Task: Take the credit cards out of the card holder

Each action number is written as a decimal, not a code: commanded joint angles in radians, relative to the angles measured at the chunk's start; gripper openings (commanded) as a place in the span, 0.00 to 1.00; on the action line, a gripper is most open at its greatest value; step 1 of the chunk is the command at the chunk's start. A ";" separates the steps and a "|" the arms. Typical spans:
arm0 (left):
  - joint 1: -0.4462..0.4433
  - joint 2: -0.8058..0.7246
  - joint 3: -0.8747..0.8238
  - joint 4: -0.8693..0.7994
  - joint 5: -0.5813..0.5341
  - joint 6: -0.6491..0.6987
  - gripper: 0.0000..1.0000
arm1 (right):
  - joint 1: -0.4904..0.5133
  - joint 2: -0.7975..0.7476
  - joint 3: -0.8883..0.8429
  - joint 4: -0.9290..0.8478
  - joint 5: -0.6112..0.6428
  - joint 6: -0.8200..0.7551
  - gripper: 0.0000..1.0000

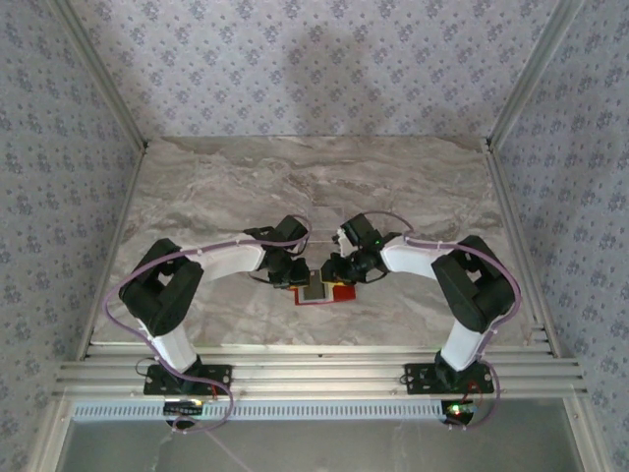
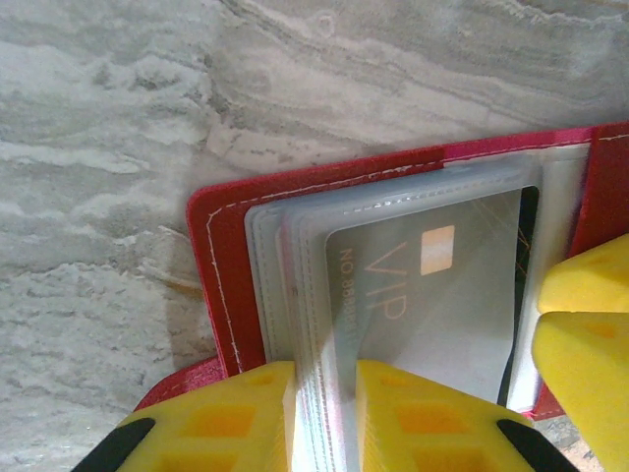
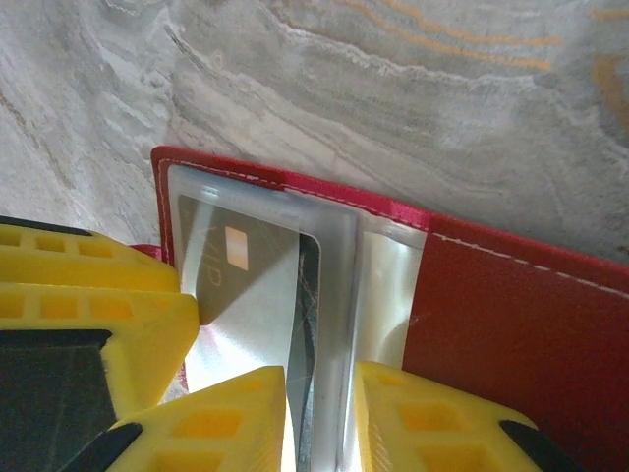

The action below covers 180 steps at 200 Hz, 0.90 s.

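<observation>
The red card holder (image 1: 341,292) lies open on the marble near the table's front, between both arms. My left gripper (image 2: 325,393) is shut on the edge of its stack of clear pockets (image 2: 295,256), which fills the gap between the yellow fingers. A pale credit card (image 2: 432,295) marked VIP with a gold chip sits inside the front pocket. My right gripper (image 3: 320,403) stands slightly open astride the pocket's other edge, with the card's (image 3: 246,285) dark-edged side between its fingers. Both grippers (image 1: 300,278) (image 1: 340,274) meet over the holder's red cover (image 3: 511,324).
Grey-veined marble (image 1: 324,187) stretches behind the holder. Patterned walls close in the back and both sides. The right gripper's yellow finger (image 2: 585,324) sits close beside the left gripper, and the left gripper's finger (image 3: 88,295) crowds the right wrist view.
</observation>
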 commanded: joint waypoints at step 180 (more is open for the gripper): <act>-0.010 -0.004 -0.029 -0.043 -0.041 -0.001 0.25 | 0.046 0.047 0.059 -0.128 0.183 0.037 0.20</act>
